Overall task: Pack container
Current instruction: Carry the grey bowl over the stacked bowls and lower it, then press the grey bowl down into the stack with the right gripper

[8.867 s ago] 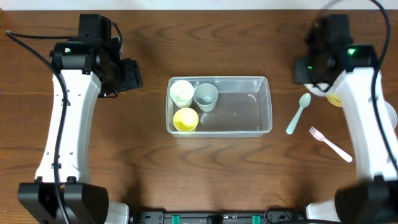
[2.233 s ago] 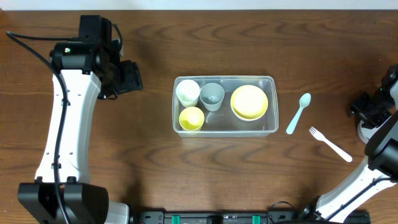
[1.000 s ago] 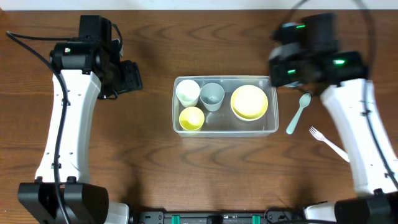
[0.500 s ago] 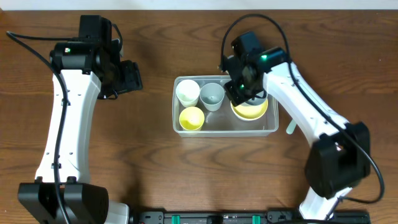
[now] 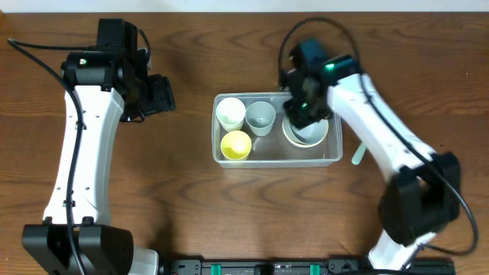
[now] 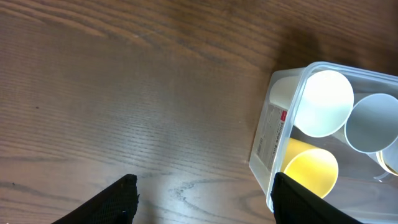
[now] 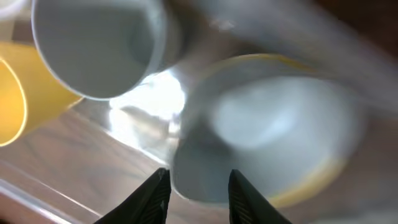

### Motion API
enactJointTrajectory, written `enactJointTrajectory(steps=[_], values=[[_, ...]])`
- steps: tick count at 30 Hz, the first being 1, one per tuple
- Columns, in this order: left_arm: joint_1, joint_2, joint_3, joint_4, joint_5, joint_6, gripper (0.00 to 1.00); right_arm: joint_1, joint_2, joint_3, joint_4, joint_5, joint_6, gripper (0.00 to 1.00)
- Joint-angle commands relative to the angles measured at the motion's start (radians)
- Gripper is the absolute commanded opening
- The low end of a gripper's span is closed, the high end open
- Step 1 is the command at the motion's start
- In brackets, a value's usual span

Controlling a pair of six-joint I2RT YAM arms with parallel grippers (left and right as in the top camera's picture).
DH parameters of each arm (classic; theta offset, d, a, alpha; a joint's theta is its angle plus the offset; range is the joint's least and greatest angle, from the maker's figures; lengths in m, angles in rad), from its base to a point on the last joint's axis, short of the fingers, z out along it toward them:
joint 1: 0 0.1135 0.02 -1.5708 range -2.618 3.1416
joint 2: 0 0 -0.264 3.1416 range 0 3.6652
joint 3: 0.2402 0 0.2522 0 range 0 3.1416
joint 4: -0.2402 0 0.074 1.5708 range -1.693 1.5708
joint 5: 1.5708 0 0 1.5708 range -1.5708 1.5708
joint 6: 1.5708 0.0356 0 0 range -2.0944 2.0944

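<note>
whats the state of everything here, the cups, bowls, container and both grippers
container, upright on the table, no lid, partly filled
white cup, upright in the container, empty
pale blue cup, upright in the container, empty
yellow cup, upright in the container, empty
yellow bowl, upright in the container, holding the pale bowl
pale bowl, nested in the yellow bowl
left gripper, open, empty
right gripper, open, over the pale bowl
</note>
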Motion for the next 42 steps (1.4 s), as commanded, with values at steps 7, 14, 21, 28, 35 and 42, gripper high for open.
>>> enactJointTrajectory(steps=[7, 14, 21, 28, 35, 42], values=[[0.002, -0.008, -0.001, -0.007, -0.008, -0.009, 0.7, -0.267, -0.315, 0.073, -0.003, 0.082, 0.131, 0.45], [0.002, -0.008, -0.001, -0.007, -0.008, -0.01, 0.69, -0.241, -0.307, 0.05, -0.073, -0.032, -0.057, 0.45], [0.002, -0.008, -0.001, -0.011, -0.008, -0.009, 0.69, -0.077, -0.221, -0.046, -0.022, -0.071, -0.047, 0.49], [0.002, -0.008, -0.001, -0.011, -0.008, -0.009, 0.69, 0.038, -0.088, -0.095, 0.043, -0.071, -0.02, 0.46], [0.002, -0.008, -0.001, -0.011, -0.008, -0.009, 0.69, 0.068, 0.006, -0.095, 0.084, -0.033, 0.051, 0.43], [0.002, -0.008, -0.001, -0.011, -0.008, -0.008, 0.69, 0.064, 0.047, -0.098, 0.11, -0.033, 0.05, 0.42]])
